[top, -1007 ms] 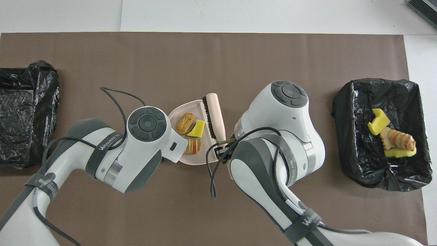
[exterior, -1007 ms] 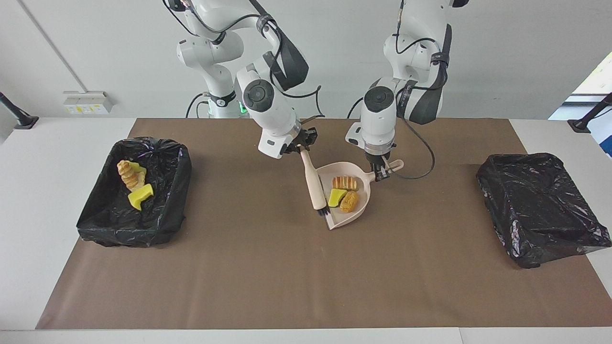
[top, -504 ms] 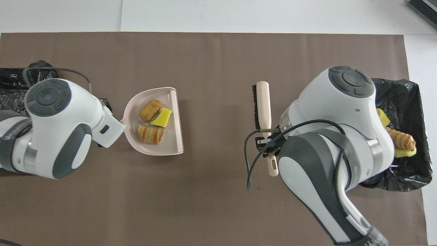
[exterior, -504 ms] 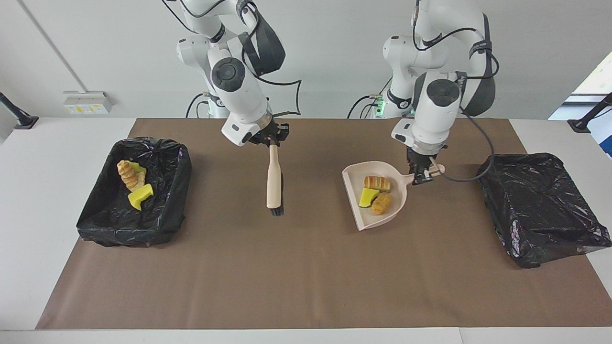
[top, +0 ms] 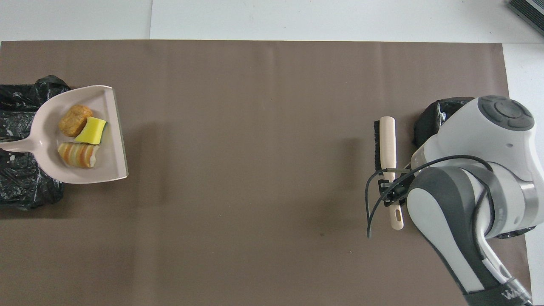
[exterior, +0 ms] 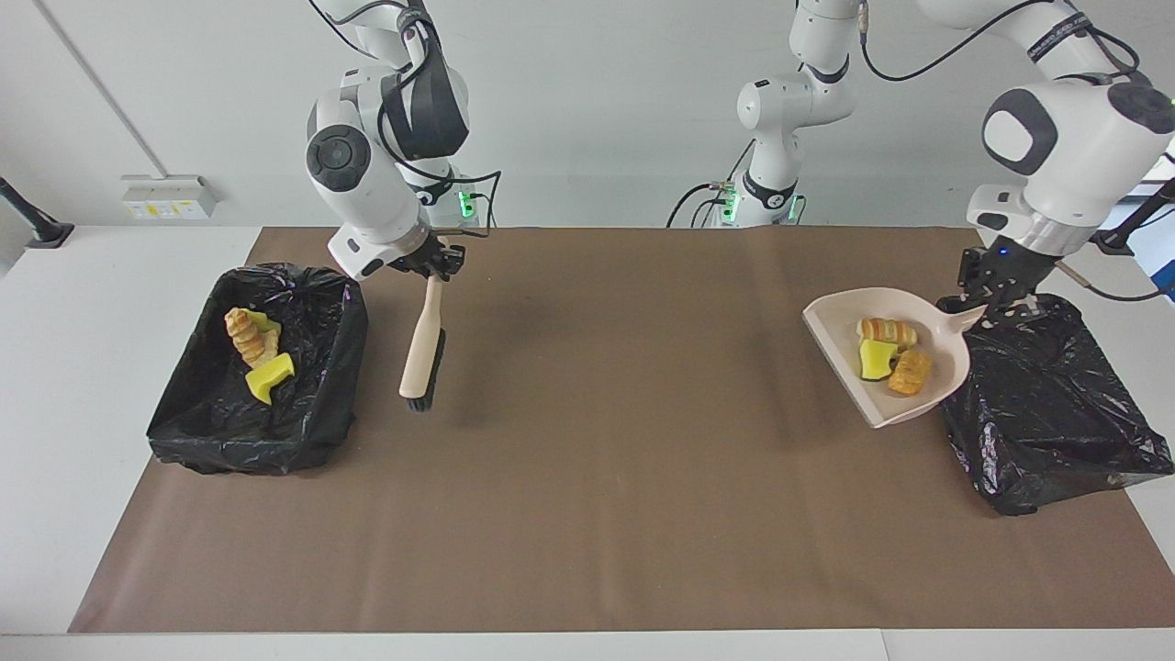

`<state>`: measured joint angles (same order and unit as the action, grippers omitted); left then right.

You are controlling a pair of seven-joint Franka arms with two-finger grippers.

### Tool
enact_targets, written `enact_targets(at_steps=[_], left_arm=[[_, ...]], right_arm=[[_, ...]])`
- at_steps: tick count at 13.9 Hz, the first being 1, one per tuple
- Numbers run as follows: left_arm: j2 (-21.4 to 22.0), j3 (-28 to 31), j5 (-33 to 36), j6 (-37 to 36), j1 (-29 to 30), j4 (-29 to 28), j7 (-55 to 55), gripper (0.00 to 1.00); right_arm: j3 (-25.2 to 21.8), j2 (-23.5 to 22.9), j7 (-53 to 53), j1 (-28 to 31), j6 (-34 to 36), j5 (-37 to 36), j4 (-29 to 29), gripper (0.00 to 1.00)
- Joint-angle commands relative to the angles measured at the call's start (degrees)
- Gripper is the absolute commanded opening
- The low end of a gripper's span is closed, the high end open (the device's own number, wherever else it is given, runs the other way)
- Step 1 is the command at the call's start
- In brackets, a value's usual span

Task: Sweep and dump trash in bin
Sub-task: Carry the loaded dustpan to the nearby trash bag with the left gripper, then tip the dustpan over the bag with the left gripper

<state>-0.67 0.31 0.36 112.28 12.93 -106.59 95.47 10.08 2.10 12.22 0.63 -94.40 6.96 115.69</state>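
A pale pink dustpan (exterior: 936, 344) (top: 46, 123) hangs raised at the edge of the black-lined bin (exterior: 1037, 404) (top: 21, 182) at the left arm's end. It carries trash: a striped croissant piece (exterior: 886, 330) (top: 77, 154), a green-backed yellow sponge (exterior: 877, 358) (top: 91, 130) and a brown bread piece (exterior: 909, 372) (top: 75, 120). My left gripper (exterior: 996, 296) is shut on the dustpan's handle; it is outside the overhead view. The beige-handled brush (exterior: 422, 349) (top: 387, 144) hangs bristles-down over the mat, with my right gripper (exterior: 433, 266) (top: 393, 191) shut on its handle.
A second black-lined bin (exterior: 184, 413) (top: 433, 119) stands at the right arm's end, beside the brush, holding a croissant piece (exterior: 250, 335) and yellow sponge pieces (exterior: 269, 376). The right arm hides most of it from above. A brown mat (exterior: 587, 477) covers the table.
The arms have drawn apart. The left carried the loaded dustpan from the mat's middle to the bin at its end and lifted it. The right swung the brush toward the other bin.
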Motion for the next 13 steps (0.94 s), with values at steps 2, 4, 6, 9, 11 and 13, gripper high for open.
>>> enact_targets(at_steps=[2,4,6,9,11,13], left_arm=[[-5.81,-0.92,-0.54,-4.59,9.8,10.92,8.83,0.0],[-11.0,-0.75,1.99,-6.72,11.41,20.24,10.87,0.0],[-11.9,-0.66,8.05,-5.85,11.68,21.59,11.4,0.0],[-12.96,-0.57,13.85,-3.56,13.09,22.83,11.49,0.0],[-13.13,-0.48,20.44,-1.29,11.95,22.39,10.62,0.0],[-12.61,-0.66,27.39,-0.48,10.89,21.52,8.69,0.0]], right_arm=[[1.34,7.22,2.43,-5.87,-3.95,-0.55,9.46,0.0],[1.34,6.7,8.4,-12.98,-5.25,1.47,9.38,0.0],[1.43,6.95,13.34,-16.97,-7.9,5.5,9.29,0.0],[1.43,6.0,18.88,-22.85,-8.95,8.6,9.29,0.0],[1.43,4.67,20.21,-26.55,-9.48,8.69,9.55,0.0],[1.43,5.11,20.39,-28.84,-11.41,8.86,11.56,0.0]])
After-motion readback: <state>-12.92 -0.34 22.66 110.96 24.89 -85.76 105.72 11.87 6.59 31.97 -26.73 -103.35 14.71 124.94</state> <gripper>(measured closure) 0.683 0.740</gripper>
